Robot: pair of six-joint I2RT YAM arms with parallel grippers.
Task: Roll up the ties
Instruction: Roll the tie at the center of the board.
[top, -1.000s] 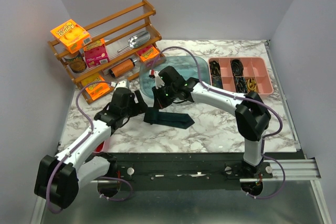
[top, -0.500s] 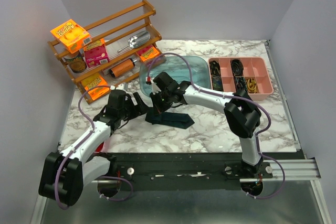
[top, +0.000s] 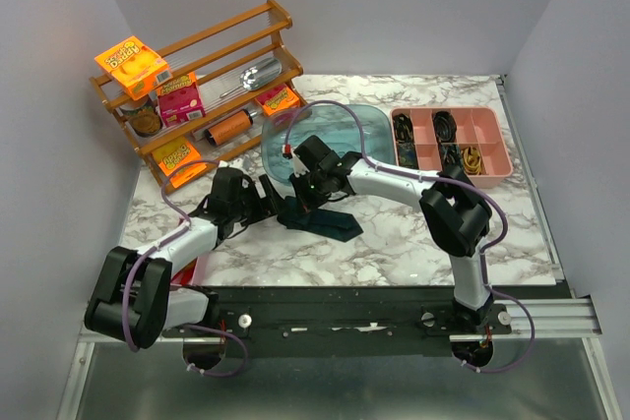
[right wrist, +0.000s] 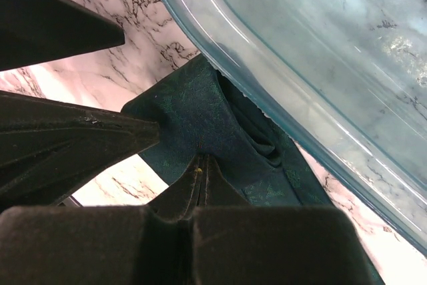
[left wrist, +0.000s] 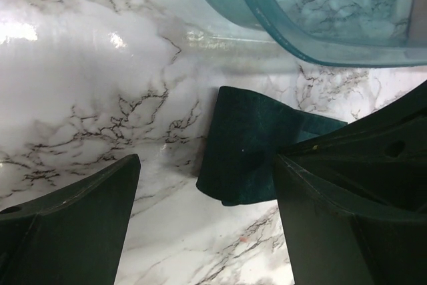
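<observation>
The dark teal tie [top: 325, 221] lies on the marble table in front of the blue tub, its pointed end to the right. Its left end is folded over; this shows in the left wrist view [left wrist: 243, 155] and the right wrist view [right wrist: 200, 115]. My right gripper [top: 303, 192] is shut, and its fingertips [right wrist: 200, 163] pinch the tie fabric at the fold. My left gripper [top: 268, 194] is open just left of the fold. The folded end lies between its tips [left wrist: 207, 165], up against the right finger [left wrist: 347, 191].
The translucent blue tub [top: 330, 135] stands right behind the tie, its rim [right wrist: 267, 108] a little clear of the fold. A wooden rack [top: 197, 86] with boxes is at the back left. A pink tray [top: 451, 141] of cables is at the back right.
My left gripper has moved right, up to the tie's folded end. My right gripper has lowered the lifted tie end towards the table.
</observation>
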